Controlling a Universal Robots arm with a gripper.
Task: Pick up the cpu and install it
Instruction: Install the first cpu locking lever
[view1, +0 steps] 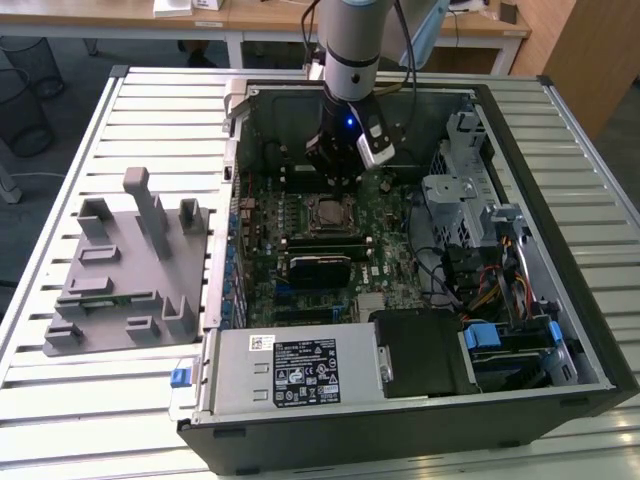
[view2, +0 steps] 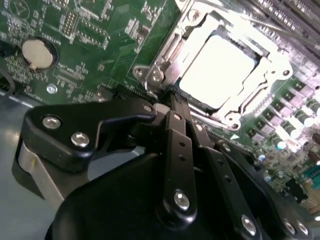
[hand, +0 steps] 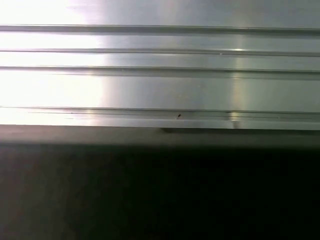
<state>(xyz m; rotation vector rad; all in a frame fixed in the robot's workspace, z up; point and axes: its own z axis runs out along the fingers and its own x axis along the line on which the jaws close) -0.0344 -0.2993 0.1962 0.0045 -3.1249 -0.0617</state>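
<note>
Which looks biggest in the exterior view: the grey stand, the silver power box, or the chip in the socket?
1. Grey stand, the largest.
2. Silver power box, somewhat smaller, though it sits nearer the camera, so these two are close.
3. Chip, clearly the smallest.

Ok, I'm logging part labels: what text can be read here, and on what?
Power supply label: print too small to read.
Small white sticker beside it: too small to read.
Motherboard markings: blurred, unreadable.
The cpu: washed out by glare, nothing readable.
</note>
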